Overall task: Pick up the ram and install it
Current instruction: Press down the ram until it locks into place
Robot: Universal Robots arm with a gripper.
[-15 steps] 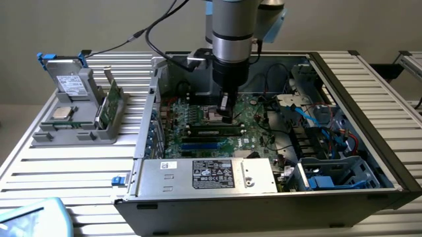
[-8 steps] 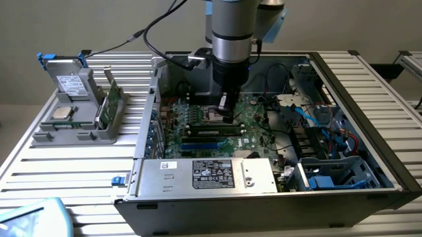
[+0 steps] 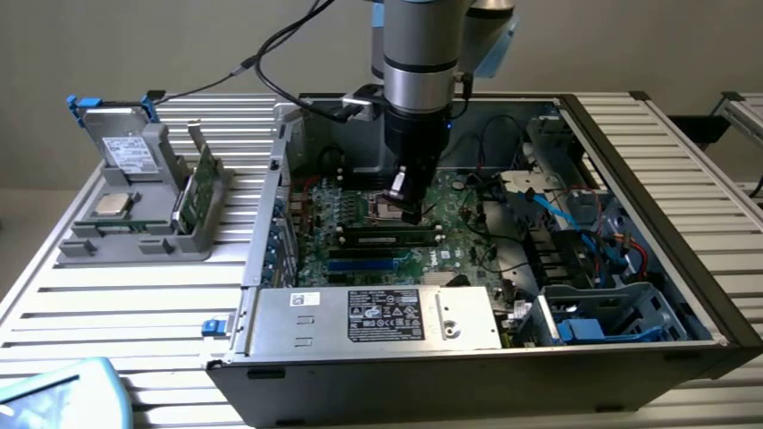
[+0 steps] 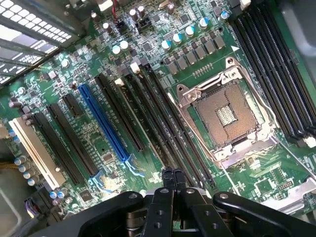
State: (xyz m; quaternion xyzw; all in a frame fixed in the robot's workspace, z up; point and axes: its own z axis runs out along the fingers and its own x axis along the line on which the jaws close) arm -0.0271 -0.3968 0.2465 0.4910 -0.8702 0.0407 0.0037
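The ram (image 3: 384, 237), a long narrow green stick with dark chips, lies along a black slot on the motherboard (image 3: 459, 246) inside the open computer case. My gripper (image 3: 408, 213) hangs straight down just above it, near the stick's end on the exterior view's right. Its two fingers are shut together with nothing between them. In the wrist view the gripper (image 4: 173, 174) sits over the end of the long black memory slots (image 4: 158, 118), beside the open processor socket (image 4: 227, 116). There I cannot tell the stick from the slots.
A grey holder (image 3: 131, 228) on the exterior view's left carries a broader green board (image 3: 197, 188) and a square silver chip (image 3: 113, 204). The power supply (image 3: 370, 317) fills the case front; cables and blue drive cages (image 3: 596, 313) crowd the right side. A blue slot (image 4: 103, 123) lies nearby.
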